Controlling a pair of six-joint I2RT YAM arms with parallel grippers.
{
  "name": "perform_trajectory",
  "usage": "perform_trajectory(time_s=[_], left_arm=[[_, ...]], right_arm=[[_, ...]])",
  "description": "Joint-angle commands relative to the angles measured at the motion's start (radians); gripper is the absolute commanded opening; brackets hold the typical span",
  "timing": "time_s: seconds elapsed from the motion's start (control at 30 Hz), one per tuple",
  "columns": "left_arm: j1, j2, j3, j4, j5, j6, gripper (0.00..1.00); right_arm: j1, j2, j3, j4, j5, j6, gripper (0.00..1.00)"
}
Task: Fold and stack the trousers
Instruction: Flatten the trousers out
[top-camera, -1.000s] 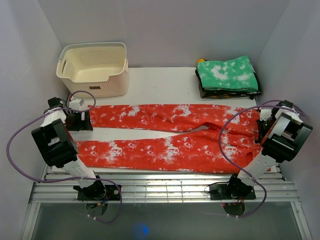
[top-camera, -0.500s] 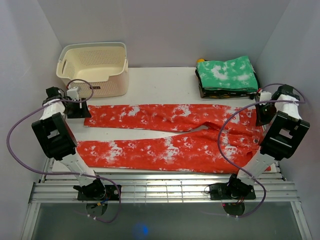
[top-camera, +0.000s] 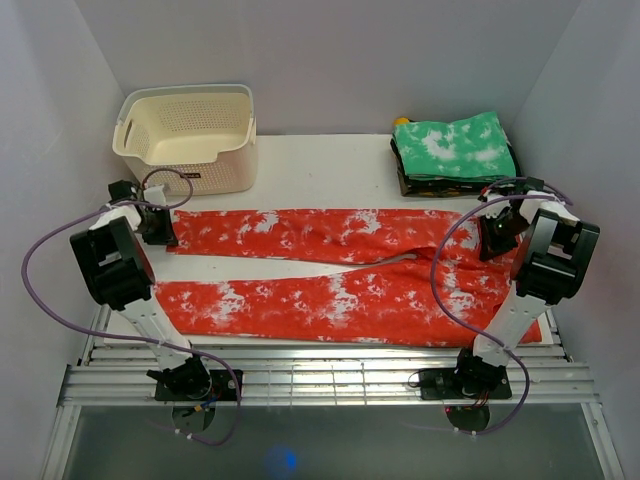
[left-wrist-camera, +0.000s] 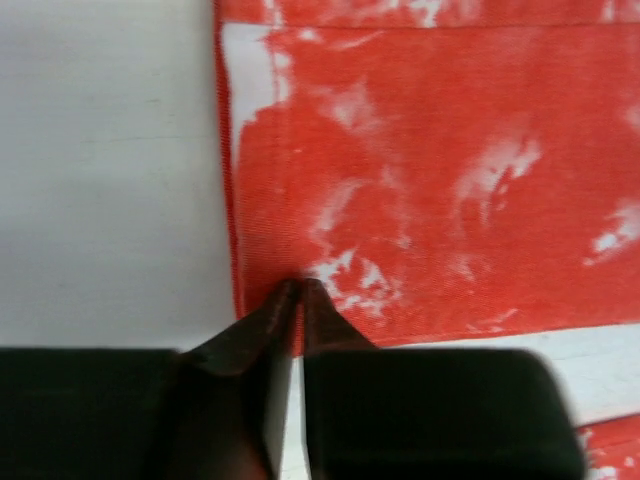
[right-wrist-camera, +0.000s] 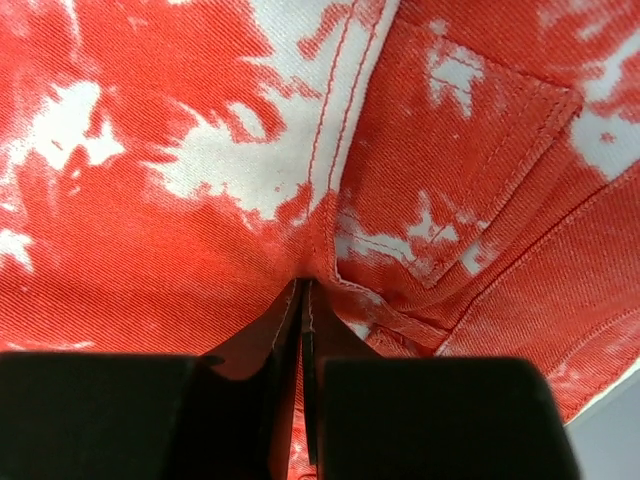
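The red-orange trousers (top-camera: 330, 270) with white blotches lie flat on the white table (top-camera: 320, 170), legs pointing left and waist at the right. My left gripper (top-camera: 163, 230) sits at the hem of the far leg. In the left wrist view its fingertips (left-wrist-camera: 300, 287) are pinched on the hem corner of the trousers (left-wrist-camera: 420, 150). My right gripper (top-camera: 495, 238) is at the far side of the waist. The right wrist view shows it (right-wrist-camera: 302, 285) shut on a fold of the trousers (right-wrist-camera: 200, 200) beside a back pocket (right-wrist-camera: 470, 170).
A cream plastic basket (top-camera: 200, 175) stands at the back left, just behind my left gripper. A pile topped by a green cloth with white blotches (top-camera: 455, 148) lies at the back right. A metal slatted rail (top-camera: 320, 365) runs along the near edge, and walls close in on both sides.
The left gripper moved to the far leg's hem and closed on it. The right gripper swung left and away from the wall, onto the far side of the waist.
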Motion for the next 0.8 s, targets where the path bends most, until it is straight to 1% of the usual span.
perform_trajectory(time_s=[0.0,0.03,0.07,0.1,0.13,0.17,0.23,0.27,0.3,0.37,0.4,0.43,0.47,0.53,0.63,0.67,0.77], left_arm=[[0.057,0.054,-0.031,0.024,-0.257,0.021,0.15],[0.092,0.064,-0.015,0.022,-0.265,0.024,0.11],[0.106,0.068,-0.007,0.025,-0.273,0.036,0.03],[0.116,0.068,0.001,0.024,-0.282,0.046,0.0],[0.128,0.068,0.008,0.022,-0.284,0.053,0.0],[0.131,0.064,0.019,0.019,-0.276,0.061,0.0],[0.131,0.055,0.033,0.009,-0.233,0.078,0.0],[0.131,0.039,0.054,-0.005,-0.207,0.076,0.0],[0.131,0.029,0.065,-0.01,-0.18,0.076,0.08],[0.129,0.003,0.105,-0.06,-0.031,0.076,0.25],[0.128,-0.034,0.113,-0.079,0.027,0.084,0.33],[0.117,-0.059,0.114,-0.082,0.066,0.084,0.46],[0.11,-0.085,0.113,-0.085,0.119,0.086,0.53],[0.079,-0.158,0.101,-0.093,0.167,0.099,0.56],[0.047,-0.223,0.061,-0.093,0.242,0.083,0.57],[0.039,-0.228,0.05,-0.093,0.258,0.067,0.56],[0.016,-0.226,0.0,-0.087,0.315,0.037,0.54]], right_arm=[[-0.01,0.057,-0.067,0.103,0.139,-0.032,0.08],[-0.017,0.058,-0.064,0.109,0.145,-0.038,0.08],[-0.018,0.063,-0.061,0.119,0.154,-0.047,0.1],[-0.02,0.061,-0.055,0.12,0.156,-0.052,0.11],[-0.021,0.061,-0.049,0.12,0.148,-0.052,0.13],[-0.02,0.058,-0.032,0.104,0.135,-0.058,0.19],[-0.012,0.043,-0.011,0.08,0.069,-0.061,0.29],[-0.006,0.025,0.011,0.064,0.043,-0.066,0.37],[-0.003,0.011,0.019,0.032,-0.009,-0.076,0.4],[0.017,-0.039,0.034,-0.001,-0.052,-0.084,0.47],[0.023,-0.056,0.054,-0.041,-0.088,-0.092,0.48],[0.034,-0.076,0.065,-0.061,-0.1,-0.09,0.49],[0.037,-0.11,0.075,-0.084,-0.117,-0.095,0.5],[0.046,-0.138,0.097,-0.138,-0.155,-0.107,0.5],[0.068,-0.161,0.086,-0.184,-0.178,-0.13,0.42],[0.075,-0.152,0.077,-0.192,-0.182,-0.135,0.38],[0.094,-0.126,0.022,-0.155,-0.186,-0.126,0.35]])
